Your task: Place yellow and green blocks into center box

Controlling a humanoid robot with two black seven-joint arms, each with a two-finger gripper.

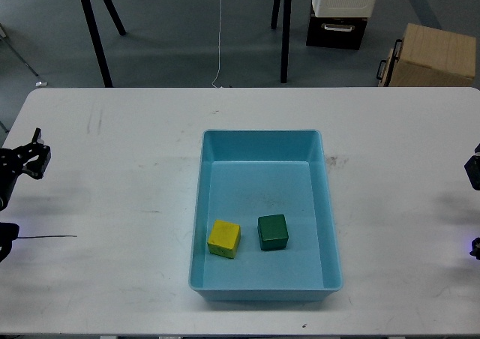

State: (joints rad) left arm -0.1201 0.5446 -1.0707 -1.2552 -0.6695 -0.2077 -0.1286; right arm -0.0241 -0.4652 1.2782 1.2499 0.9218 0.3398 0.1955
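Observation:
A yellow block (223, 238) and a green block (272, 232) sit side by side on the floor of the light blue box (328, 204) at the table's centre. They lie near the box's front wall, the yellow one on the left. My left gripper (30, 157) shows at the far left edge, over the table and well away from the box. Its fingers are too small and dark to tell apart. Only a dark sliver of my right gripper (474, 170) shows at the far right edge. Neither gripper holds anything that I can see.
The white table (112, 204) spreads around the box. Beyond its far edge stand black stand legs (283, 31), a white and black case (341, 9) and a wooden cabinet (431, 54) on the floor.

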